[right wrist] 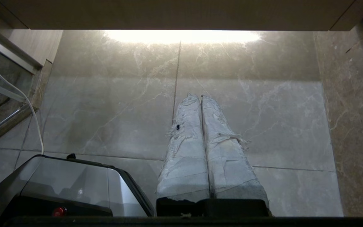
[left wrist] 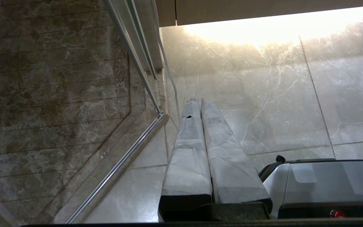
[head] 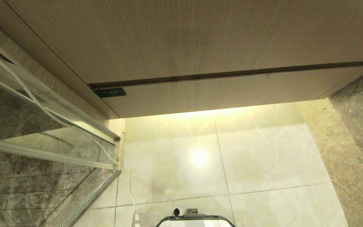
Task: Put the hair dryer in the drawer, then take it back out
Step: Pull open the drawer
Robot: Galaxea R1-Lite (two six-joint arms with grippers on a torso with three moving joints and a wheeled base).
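Hanging over the pale marble floor tiles (head: 263, 157), the left end effector (left wrist: 197, 102) and right end effector (right wrist: 197, 96) are both closed and empty, below the shut light-wood drawer (head: 225, 91)

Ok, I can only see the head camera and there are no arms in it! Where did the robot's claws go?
Observer: The left claw hangs shut over the floor tiles, right beside the glass shower door.
Operator: And the other one?
Observer: The right claw is shut too and holds nothing. It points at the floor in front of the vanity.
Operator: Is the hair dryer hiding down there?
Observer: No, neither wrist camera shows it. They do show a red button on the robot's base.
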